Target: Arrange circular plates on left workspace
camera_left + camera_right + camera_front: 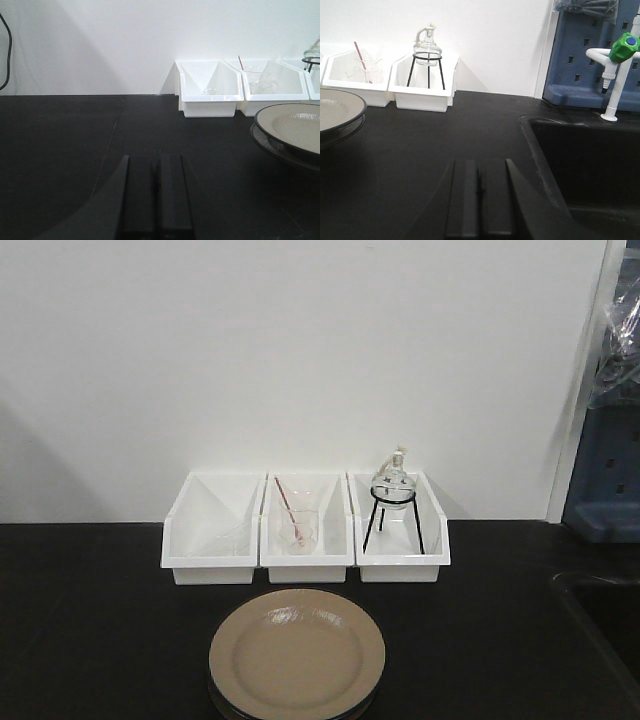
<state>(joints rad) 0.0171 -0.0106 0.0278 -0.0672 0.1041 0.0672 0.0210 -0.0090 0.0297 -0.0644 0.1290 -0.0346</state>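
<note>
Two tan circular plates are stacked at the front centre of the black countertop [90, 620], the top plate [297, 650] resting on a lower one whose dark rim [225, 706] peeks out beneath. In the left wrist view the stack [295, 130] sits at the right edge, well to the right of my left gripper [155, 159], which is shut with nothing in it over bare counter [60, 150]. The right wrist view catches the stack [337, 110] at its left edge. My right gripper [479, 164] is shut and empty, between the plates and the sink.
Three white bins [305, 530] line the back wall; the middle holds a glass beaker with a red stick [295, 520], the right a flask on a black tripod [392, 495]. A recessed sink [585, 165] with a green-capped tap [620, 60] lies at the right.
</note>
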